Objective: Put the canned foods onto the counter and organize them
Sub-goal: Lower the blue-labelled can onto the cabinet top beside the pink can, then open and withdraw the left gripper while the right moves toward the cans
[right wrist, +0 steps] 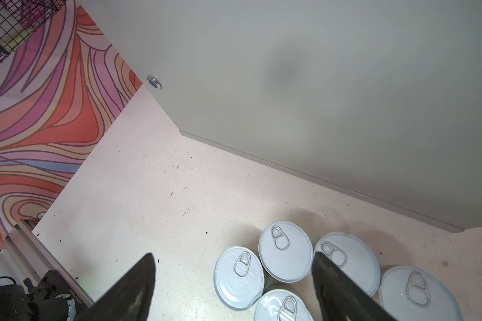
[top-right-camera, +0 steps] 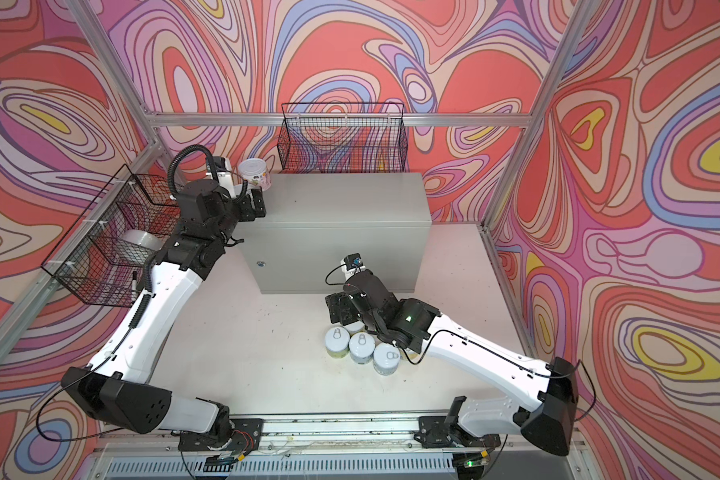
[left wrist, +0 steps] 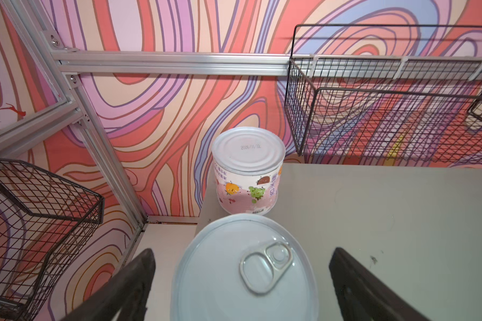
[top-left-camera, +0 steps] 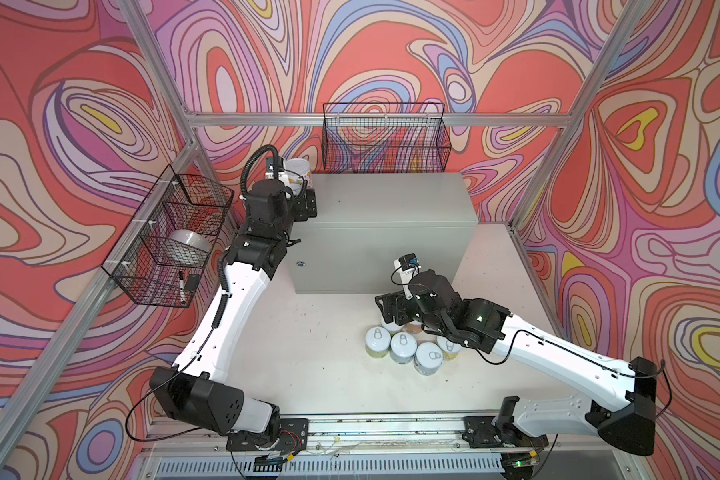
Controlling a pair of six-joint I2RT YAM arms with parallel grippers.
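left gripper point(left wrist: 242, 251) spread wide, gripping nothing: one can point(left wrist: 245, 280) sits upright between its jaws on the counter point(left wrist: 373, 222) corner, pink-label can point(left wrist: 248, 172) just past the fingertips. right gripper point(right wrist: 233, 255) also spread, empty, above can cluster point(right wrist: 285, 250) on table point(right wrist: 150, 194)

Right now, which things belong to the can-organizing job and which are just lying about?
Job: pink can, pull-tab can near it, both on the counter; cluster of cans on the table.
Lying about: back wire basket; side wire basket with a marker and a grey round thing.
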